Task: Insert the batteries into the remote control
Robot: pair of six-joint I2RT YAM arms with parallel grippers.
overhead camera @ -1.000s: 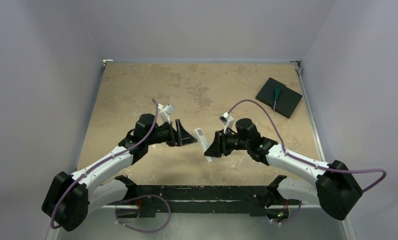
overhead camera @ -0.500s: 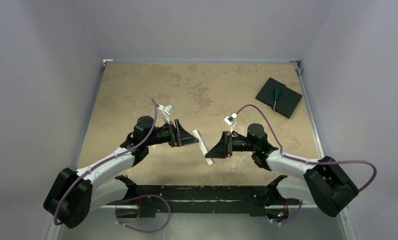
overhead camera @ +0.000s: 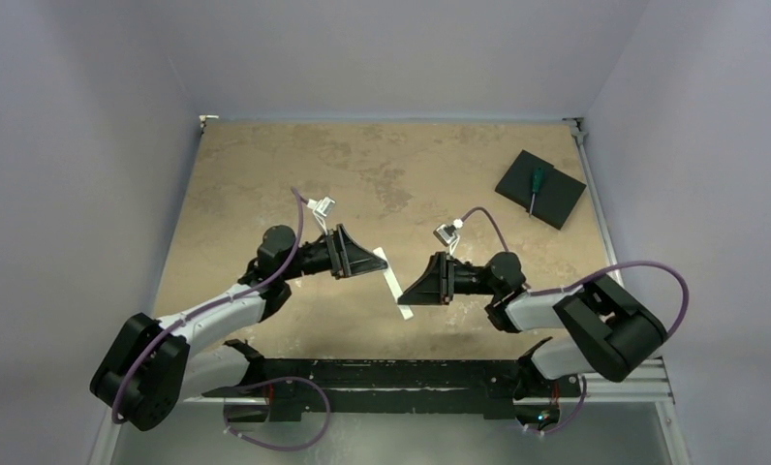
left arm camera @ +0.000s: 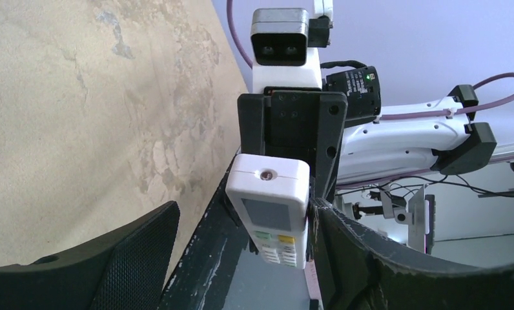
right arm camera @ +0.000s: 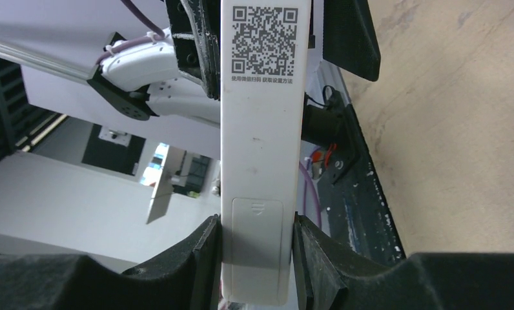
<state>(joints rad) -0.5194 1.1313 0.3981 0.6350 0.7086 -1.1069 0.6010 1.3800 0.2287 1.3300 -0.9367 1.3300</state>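
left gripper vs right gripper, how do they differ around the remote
The right gripper is shut on the battery-cover end of the remote control; the left gripper stands open around the display end, not clamping it. The right gripper's camera faces the remote's back, the left gripper's its button face. Both point at each other above the table.

Remote control (overhead camera: 392,278) at right end effector (overhead camera: 408,294)

white remote control (right arm camera: 261,161) midair, battery cover (right arm camera: 257,252) on
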